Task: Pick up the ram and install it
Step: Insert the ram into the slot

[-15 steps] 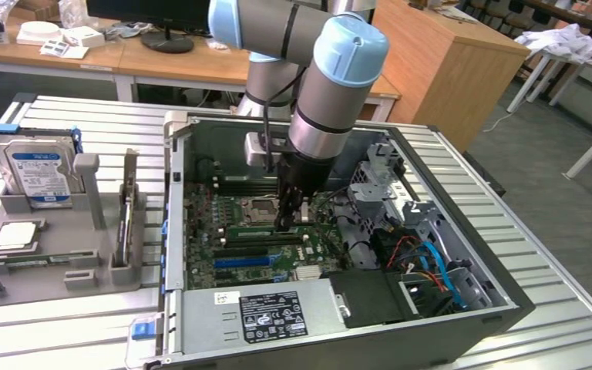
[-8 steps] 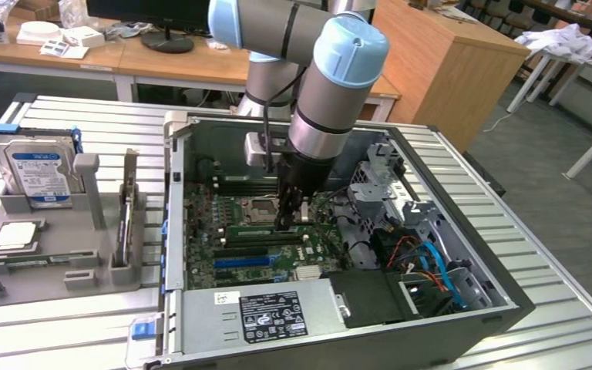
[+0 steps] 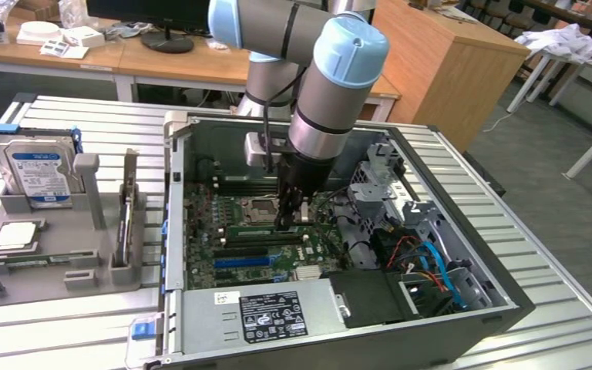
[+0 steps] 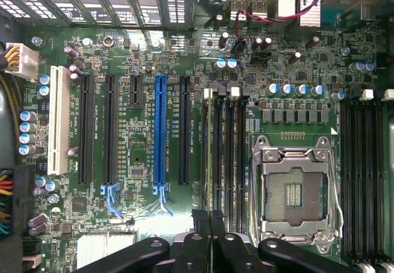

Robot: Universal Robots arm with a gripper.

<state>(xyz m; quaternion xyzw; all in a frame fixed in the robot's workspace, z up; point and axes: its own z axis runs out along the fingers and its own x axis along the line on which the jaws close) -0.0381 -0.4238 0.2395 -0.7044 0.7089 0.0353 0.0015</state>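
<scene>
Insp. note, arm inside the case (image 3: 176,231), which sits on the table (image 3: 70,331) toward the exterior view's right edge.

Hand: my gripper (image 3: 294,220) (image 4: 209,219) points straight down over the mid part of the board (image 4: 141,57). Fingers (image 4: 201,219) are drawn together, narrow, no gap visible between the tips. Nothing is seen hanging from them.

Ram (image 3: 265,232) (image 4: 209,150): stands on edge in a memory slot next to the CPU socket (image 3: 262,208) (image 4: 294,193), on the socket's side toward the PSU (image 3: 270,314). It is in the slot of that bank farthest from the socket, nearest the long expansion slots. The other slots of the bank look dark.

Gripper vs. ram: tips sit over one end of the ram, the end toward the exterior view's right. Contact cannot be told. Whether the slot's end clips are latched cannot be told either.

Other: grey tray (image 3: 59,270) near the table's left edge in the exterior view, well apart from the case. HDD (image 3: 37,166) stands upright at the tray's far corner.
</scene>
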